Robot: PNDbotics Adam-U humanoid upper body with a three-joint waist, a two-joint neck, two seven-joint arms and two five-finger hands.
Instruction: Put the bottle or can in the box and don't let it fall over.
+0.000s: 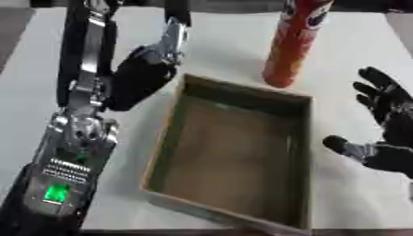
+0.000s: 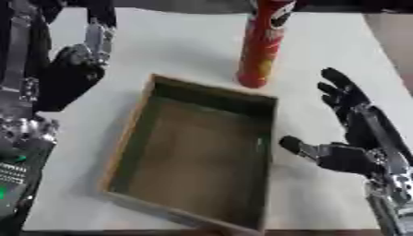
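One tall red can (image 1: 294, 44) stands upright beyond the right hand (image 2: 355, 133), whose fingers are spread, just behind the empty box (image 1: 303, 138). Likely light, stiff and tippy (grasp mid-body). The left hand (image 1: 145, 73) is held raised beside the box.

You had one tall red chip can (image 2: 262, 44), one shallow open box (image 2: 196, 152) and two robot hands, left (image 1: 144, 78) and right (image 2: 355, 133), on one counter (image 2: 185, 41).
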